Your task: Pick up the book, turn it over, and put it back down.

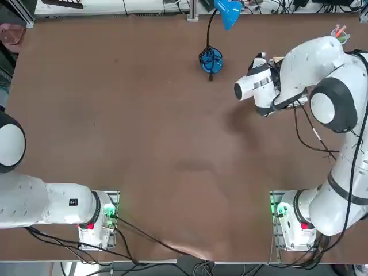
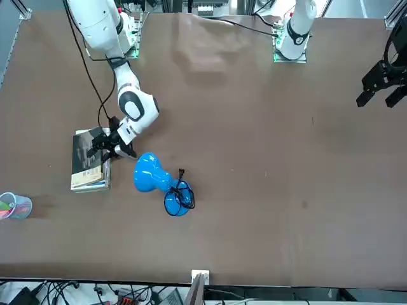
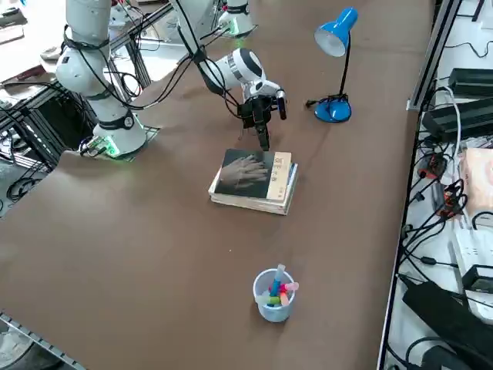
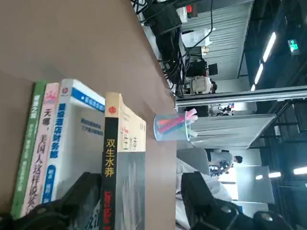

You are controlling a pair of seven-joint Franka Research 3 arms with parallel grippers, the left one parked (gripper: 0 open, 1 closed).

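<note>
The book (image 3: pixel 250 173) lies on top of a small stack with its dark grey picture facing up, and shows likewise in the front view (image 2: pixel 86 152). My right gripper (image 3: pixel 263 141) points nearly level at the book's edge nearest the lamp. In the wrist view its open fingers (image 4: pixel 84 191) stand on either side of the book's black spine (image 4: pixel 110 158), one beside the stack and one over the cover. I cannot tell whether they touch it. In the top view my right arm (image 1: pixel 299 69) covers the book.
Under the book lie a white book with blue print (image 4: pixel 72 139) and two thinner ones. A blue desk lamp (image 3: pixel 333 108) stands just past the gripper. A cup of markers (image 3: pixel 275 297) sits near the table's right edge.
</note>
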